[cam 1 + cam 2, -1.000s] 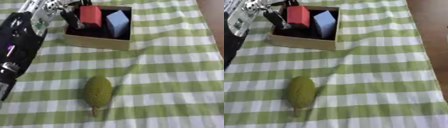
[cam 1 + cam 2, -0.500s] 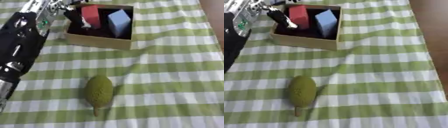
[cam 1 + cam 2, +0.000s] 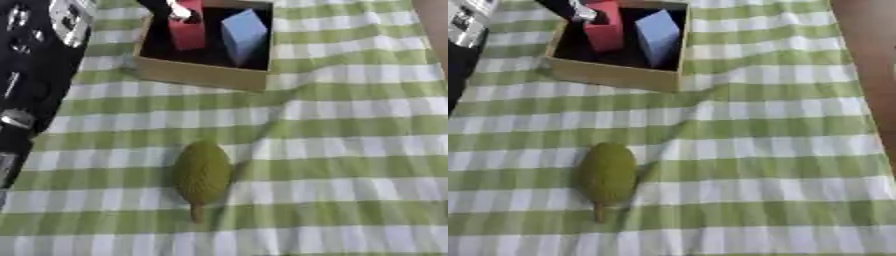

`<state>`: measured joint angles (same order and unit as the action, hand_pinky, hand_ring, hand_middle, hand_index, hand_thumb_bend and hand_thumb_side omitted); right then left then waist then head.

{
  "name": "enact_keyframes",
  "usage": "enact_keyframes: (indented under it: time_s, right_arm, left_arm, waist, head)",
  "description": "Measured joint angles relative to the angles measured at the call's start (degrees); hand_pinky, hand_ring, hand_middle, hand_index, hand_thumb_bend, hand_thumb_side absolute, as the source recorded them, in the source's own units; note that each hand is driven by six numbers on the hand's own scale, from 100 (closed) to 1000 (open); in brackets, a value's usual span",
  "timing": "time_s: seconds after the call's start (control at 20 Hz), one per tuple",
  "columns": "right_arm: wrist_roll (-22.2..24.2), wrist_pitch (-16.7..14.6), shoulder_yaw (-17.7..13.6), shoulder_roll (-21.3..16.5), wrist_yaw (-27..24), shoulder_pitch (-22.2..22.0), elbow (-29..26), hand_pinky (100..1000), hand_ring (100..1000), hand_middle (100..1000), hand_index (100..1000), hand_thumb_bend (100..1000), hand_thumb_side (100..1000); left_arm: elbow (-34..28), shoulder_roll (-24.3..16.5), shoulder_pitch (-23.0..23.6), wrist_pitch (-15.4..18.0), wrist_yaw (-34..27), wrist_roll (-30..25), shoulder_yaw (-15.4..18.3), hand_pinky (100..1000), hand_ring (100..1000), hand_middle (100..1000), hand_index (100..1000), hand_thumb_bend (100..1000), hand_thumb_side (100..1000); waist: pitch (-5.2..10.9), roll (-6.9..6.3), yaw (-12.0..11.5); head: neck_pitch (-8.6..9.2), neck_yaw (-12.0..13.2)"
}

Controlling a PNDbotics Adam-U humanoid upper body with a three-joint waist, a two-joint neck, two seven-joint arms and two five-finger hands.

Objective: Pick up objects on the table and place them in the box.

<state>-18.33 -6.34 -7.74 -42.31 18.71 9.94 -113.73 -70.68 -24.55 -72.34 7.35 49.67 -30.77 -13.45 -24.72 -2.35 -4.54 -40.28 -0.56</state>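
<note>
The left hand point(image 3: 179, 10) has moved higher; its fingers' state is unclear.

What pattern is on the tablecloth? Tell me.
Green and white checks on the tablecloth, clearest in the right eye view.

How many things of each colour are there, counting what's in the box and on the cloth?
Red: 1, the red block in the cardboard box.
Blue: 1, the pale blue block in the box.
Green: 1, the bumpy green fruit on the checked cloth.
Total: 3.
</note>
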Motion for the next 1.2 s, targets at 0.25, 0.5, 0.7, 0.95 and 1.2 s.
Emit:
enact_keyframes:
  time_s: [0.25, 0.5, 0.7, 0.95, 1.2]
  right_arm:
    - [-0.12, 0.10, -0.05, 0.02, 0.01, -0.47, 0.00, 891, 837, 631, 834, 100, 423]
    - [-0.10, -0.01, -0.08, 0.02, 0.01, -0.47, 0.00, 892, 837, 634, 834, 100, 425]
    - [-0.07, -0.21, -0.14, 0.01, 0.01, -0.44, 0.00, 892, 838, 635, 834, 100, 426]
    - [0.00, -0.36, -0.15, 0.01, 0.00, -0.45, 0.00, 892, 838, 636, 835, 100, 425]
    - [0.03, -0.33, -0.14, 0.02, -0.02, -0.69, 0.00, 892, 839, 635, 835, 100, 426]
  left_arm:
    - [-12.86, -6.06, 4.36, 0.67, -10.37, -3.63, -5.12, 908, 851, 777, 921, 566, 451]
    - [-27.59, -12.34, 9.19, -1.34, -20.13, -7.15, -10.18, 904, 845, 771, 907, 588, 451]
    - [-37.42, -16.67, 11.89, -4.80, -25.68, -10.49, -13.13, 904, 844, 769, 907, 596, 445]
    - [-42.62, -19.84, 12.75, -7.17, -29.23, -16.99, -16.72, 907, 852, 776, 908, 619, 386]
    - [-43.10, -22.31, 13.48, -6.35, -28.76, -20.56, -20.39, 909, 857, 782, 910, 646, 364]
  waist:
    - [1.39, 0.00, -1.13]
    - [2.15, 0.00, -1.75]
    - [2.44, 0.00, -2.11]
    - [2.47, 0.02, -2.56]
    - [2.47, 0.02, -2.96]
  head:
    - [-0.83, -0.85]
    - [-1.27, -1.77]
    - [-1.51, -2.30]
    - [-1.98, -2.67]
    - [-2.05, -3.08]
